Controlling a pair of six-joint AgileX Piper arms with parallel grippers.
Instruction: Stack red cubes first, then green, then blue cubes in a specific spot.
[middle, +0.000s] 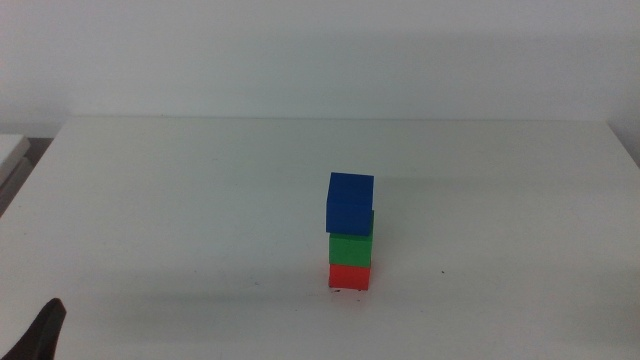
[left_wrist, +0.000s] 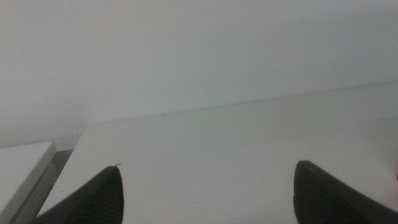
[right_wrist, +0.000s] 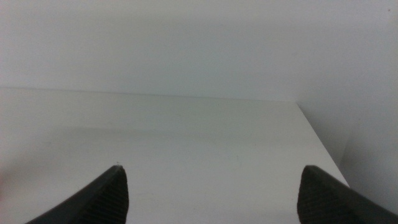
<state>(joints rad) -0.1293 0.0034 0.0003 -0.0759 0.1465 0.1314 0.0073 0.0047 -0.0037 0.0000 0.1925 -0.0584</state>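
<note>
Blue cube (middle: 350, 201) is sitting on green (middle: 351, 247) on red (middle: 349, 276), both grippers (left_wrist: 208, 193) (right_wrist: 211, 193) gaping empty over the worktop (middle: 180, 200).

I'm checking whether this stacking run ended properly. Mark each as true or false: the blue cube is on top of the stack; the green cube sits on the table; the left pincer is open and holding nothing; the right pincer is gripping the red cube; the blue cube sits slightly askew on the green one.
1. The blue cube is on top of the stack: true.
2. The green cube sits on the table: false, it rests on the red cube, which is at the bottom.
3. The left pincer is open and holding nothing: true.
4. The right pincer is gripping the red cube: false, it is open and empty, away from the stack.
5. The blue cube sits slightly askew on the green one: true.
</note>
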